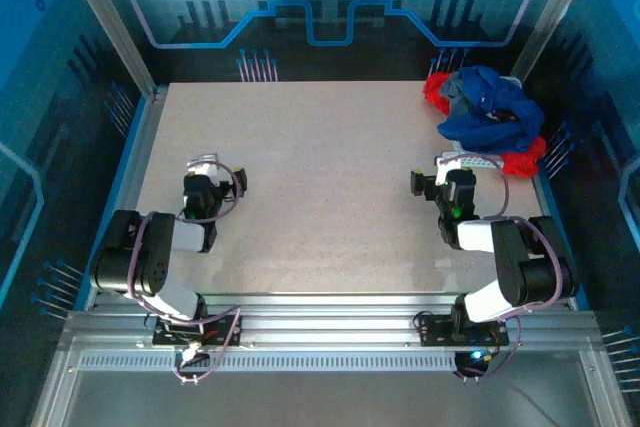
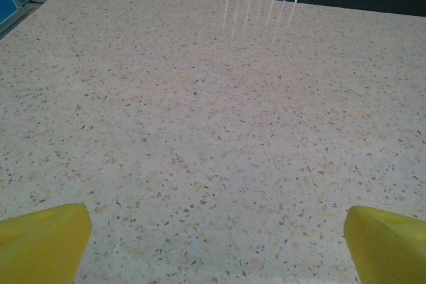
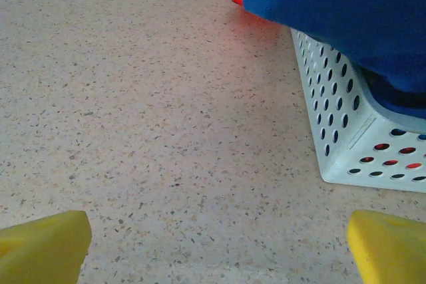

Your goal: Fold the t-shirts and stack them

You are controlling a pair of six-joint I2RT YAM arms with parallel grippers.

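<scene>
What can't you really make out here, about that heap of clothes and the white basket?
- Top view: how many red t-shirts lie there; the blue t-shirt is bunched over them.
- Right wrist view: the inside of the basket, covered by blue cloth; its far end is cut off by the right edge.
- Wrist views: the left gripper and right gripper beyond their yellow fingertips, cut off by the bottom edge.

The blue t-shirt [image 3: 333, 11] hides much of the basket [image 3: 343, 134], both cropped at right.
</scene>
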